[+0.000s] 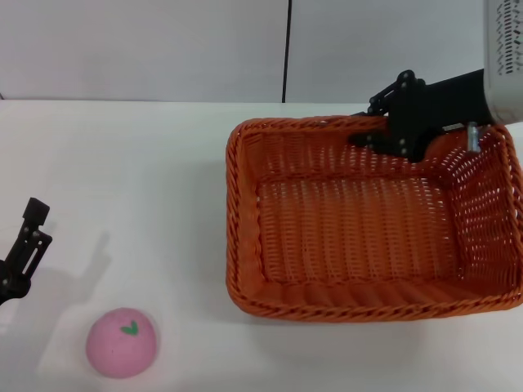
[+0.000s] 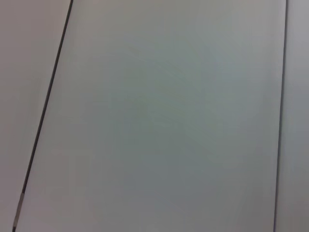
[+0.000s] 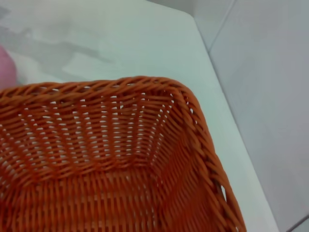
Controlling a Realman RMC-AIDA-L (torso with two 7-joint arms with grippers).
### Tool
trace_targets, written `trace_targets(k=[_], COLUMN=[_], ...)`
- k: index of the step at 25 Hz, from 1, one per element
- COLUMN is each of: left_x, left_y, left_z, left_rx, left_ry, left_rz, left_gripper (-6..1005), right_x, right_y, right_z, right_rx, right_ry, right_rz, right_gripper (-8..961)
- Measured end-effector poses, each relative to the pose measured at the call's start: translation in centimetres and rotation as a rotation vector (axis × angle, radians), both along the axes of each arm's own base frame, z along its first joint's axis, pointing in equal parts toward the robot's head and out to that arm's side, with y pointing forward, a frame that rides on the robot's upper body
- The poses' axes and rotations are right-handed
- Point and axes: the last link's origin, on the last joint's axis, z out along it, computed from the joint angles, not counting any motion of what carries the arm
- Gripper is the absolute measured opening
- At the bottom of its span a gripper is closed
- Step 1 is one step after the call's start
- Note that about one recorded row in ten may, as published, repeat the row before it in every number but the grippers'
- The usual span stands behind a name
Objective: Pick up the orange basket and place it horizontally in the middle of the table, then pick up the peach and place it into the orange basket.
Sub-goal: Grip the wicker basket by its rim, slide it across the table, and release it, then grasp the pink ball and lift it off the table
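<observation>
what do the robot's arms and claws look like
Both claws are black, built of jointed linkage bars: the left claw shows slim stepped fingers, the right claw has a chunkier black body with a small silver pin, leading into a pale grey perforated arm casing.

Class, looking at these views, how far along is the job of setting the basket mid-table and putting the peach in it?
Nothing looks finished. In hand: the right gripper is at the far rim of the orange basket, which sits right of centre on the table; whether it grips the rim is unclear. Left to do: centring the basket, then the peach, lying outside it near the idle left gripper.
</observation>
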Motion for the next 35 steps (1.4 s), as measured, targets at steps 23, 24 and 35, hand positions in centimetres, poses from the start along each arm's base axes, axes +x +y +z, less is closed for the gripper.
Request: trace_targets(k=[23, 24, 35], left_x=[-2.8, -2.8, -3.6], left_y=[-2.0, -2.0, -1.3], left_z=[3.4, 3.4, 2.2], left_rx=[-0.338, -0.338, -0.558], left_ry=[-0.083, -0.083, 0.092], left_rz=[-0.073, -0.073, -0.086], left_gripper=[826, 826, 826], right_x=[3.3, 3.8, 9.4], right_y=[-5.8, -6.7, -14.5], right_z=[6.2, 6.4, 7.5], right_rx=[0.256, 0.254, 0.279], right_ry=[0.665, 0.707, 1.110], right_rz=[-0.214, -0.228, -0.389], right_gripper=[524, 524, 524])
